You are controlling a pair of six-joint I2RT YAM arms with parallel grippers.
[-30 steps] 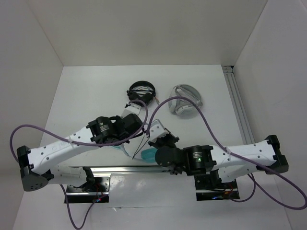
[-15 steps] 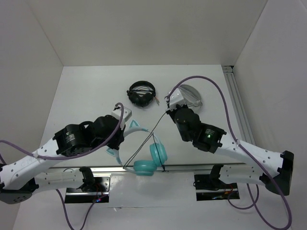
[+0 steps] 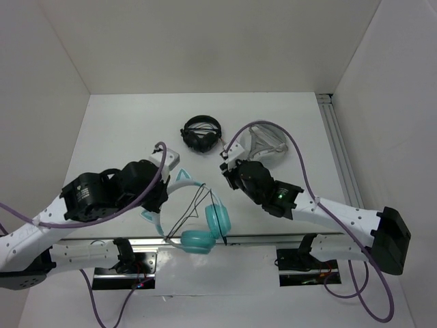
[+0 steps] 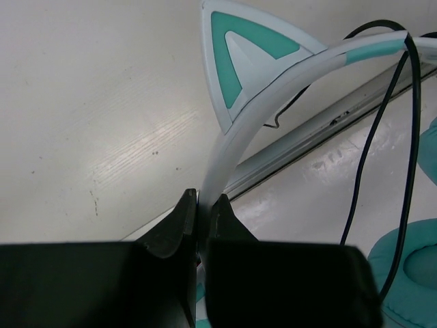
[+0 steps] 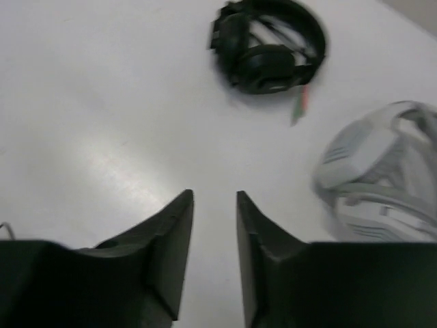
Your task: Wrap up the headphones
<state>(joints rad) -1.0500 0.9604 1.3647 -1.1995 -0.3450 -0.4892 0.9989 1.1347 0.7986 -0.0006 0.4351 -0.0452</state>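
Note:
The teal headphones hang in the air near the table's front edge, their pale headband with two cat ears arching to the left. The thin dark cable runs loosely across the headband's span. My left gripper is shut on the headband; the left wrist view shows the jaws pinching it below a cat ear, with the cable hanging to the right. My right gripper is open and empty above bare table, just beyond the headphones; its jaws hold nothing.
Smaller black headphones lie at the back middle and also show in the right wrist view. A grey round case lies right of them. A metal rail runs along the table's right edge. Purple cables loop over both arms.
The right arm swung up and away from the headphones, then came back down-left towards them. The left arm rose a little with the headband.

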